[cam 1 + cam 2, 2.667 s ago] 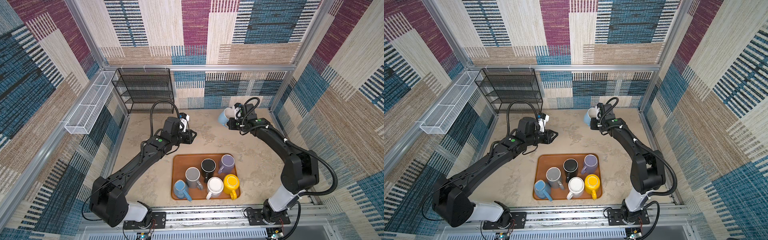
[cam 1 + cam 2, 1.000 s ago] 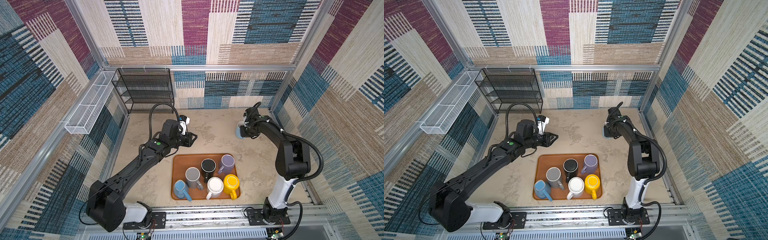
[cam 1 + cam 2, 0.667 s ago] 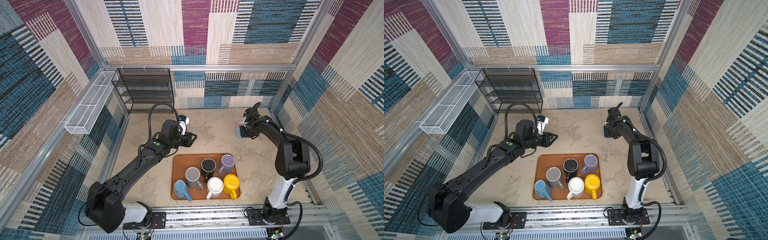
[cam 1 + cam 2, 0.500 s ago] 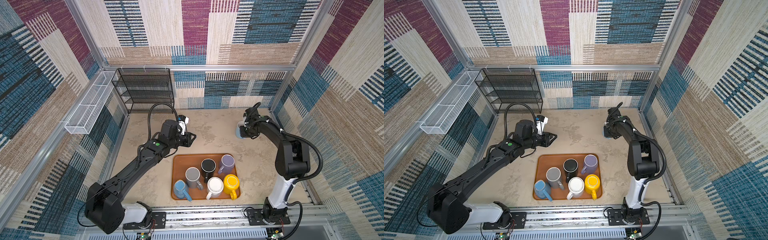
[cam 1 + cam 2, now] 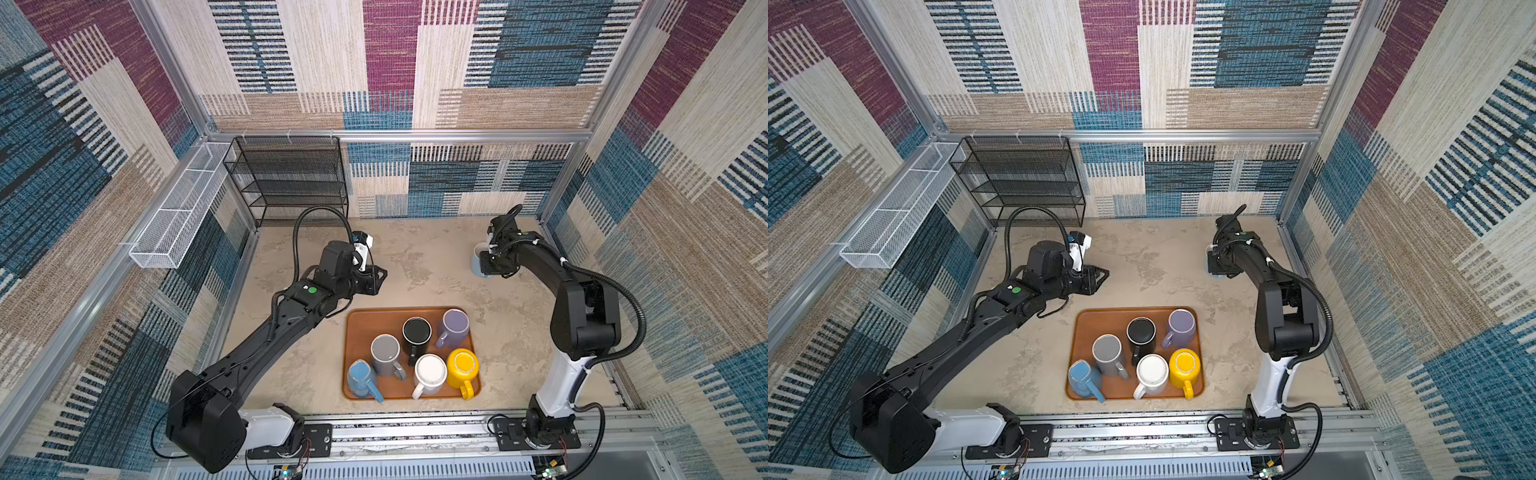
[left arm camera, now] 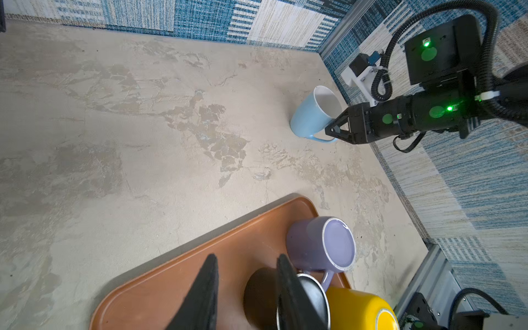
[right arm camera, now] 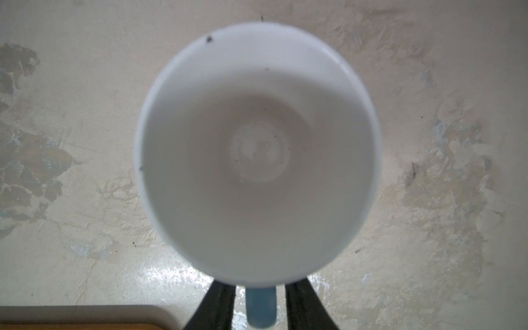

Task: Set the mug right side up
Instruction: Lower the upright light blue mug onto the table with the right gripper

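The light blue mug [image 5: 478, 258] [image 5: 1211, 261] stands upright on the table near the back right corner. Its white inside [image 7: 257, 148] faces up, and its mouth also shows in the left wrist view [image 6: 313, 115]. My right gripper [image 5: 487, 266] [image 7: 260, 288] is open, with a finger on each side of the blue handle [image 7: 261, 310] and a gap on both sides. Left of the middle, my left gripper [image 5: 380, 276] [image 5: 1102, 276] [image 6: 247, 258] hangs open and empty above the table beside the tray.
A brown tray [image 5: 356, 328] [image 5: 1084, 328] at the front centre holds several mugs: blue, grey, black, purple, white, yellow. A black wire rack [image 5: 291, 178] stands at the back left. A white mesh basket [image 5: 178, 212] hangs on the left wall.
The right arm carried the mug from the back middle down to the right and set it on the table. In the last second its jaws opened off the handle. The left arm barely moved.
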Motion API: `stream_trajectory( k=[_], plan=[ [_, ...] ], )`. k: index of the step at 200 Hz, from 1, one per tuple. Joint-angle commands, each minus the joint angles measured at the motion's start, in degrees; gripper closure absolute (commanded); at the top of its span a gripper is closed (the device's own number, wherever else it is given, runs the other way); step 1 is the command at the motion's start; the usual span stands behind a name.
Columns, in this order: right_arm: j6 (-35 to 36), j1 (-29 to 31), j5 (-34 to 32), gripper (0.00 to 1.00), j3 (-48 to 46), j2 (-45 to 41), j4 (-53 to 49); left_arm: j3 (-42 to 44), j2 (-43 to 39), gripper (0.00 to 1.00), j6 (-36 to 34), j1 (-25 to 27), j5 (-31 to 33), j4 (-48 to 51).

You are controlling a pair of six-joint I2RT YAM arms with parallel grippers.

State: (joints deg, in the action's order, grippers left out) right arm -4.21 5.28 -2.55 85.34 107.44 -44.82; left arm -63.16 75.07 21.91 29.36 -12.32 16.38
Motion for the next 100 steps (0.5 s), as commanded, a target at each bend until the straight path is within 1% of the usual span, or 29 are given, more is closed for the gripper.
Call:
stream_trajectory(
  k=[1,52,71,100],
  plan=[
    [-0.6,0.0,0.1,0.65,-0.3,-1.1,1.0,-0.3,-0.5,0.67,-1.4,-0.1,1.0,0.9],
    [-0.9,0.1,-0.1,0.60,-1.1,-3.3,0.8,-0.6,-0.5,0.65,-1.5,0.0,1.3,2.1],
    [-0.9,0.0,0.7,0.57,-1.6,-4.4,0.9,-1.0,-0.6,0.64,-1.6,0.0,1.6,2.9],
    [-1.0,0.0,2.2,0.55,-2.6,-6.2,1.5,-1.6,-0.7,0.63,-1.7,0.0,2.6,5.3]
  ],
)
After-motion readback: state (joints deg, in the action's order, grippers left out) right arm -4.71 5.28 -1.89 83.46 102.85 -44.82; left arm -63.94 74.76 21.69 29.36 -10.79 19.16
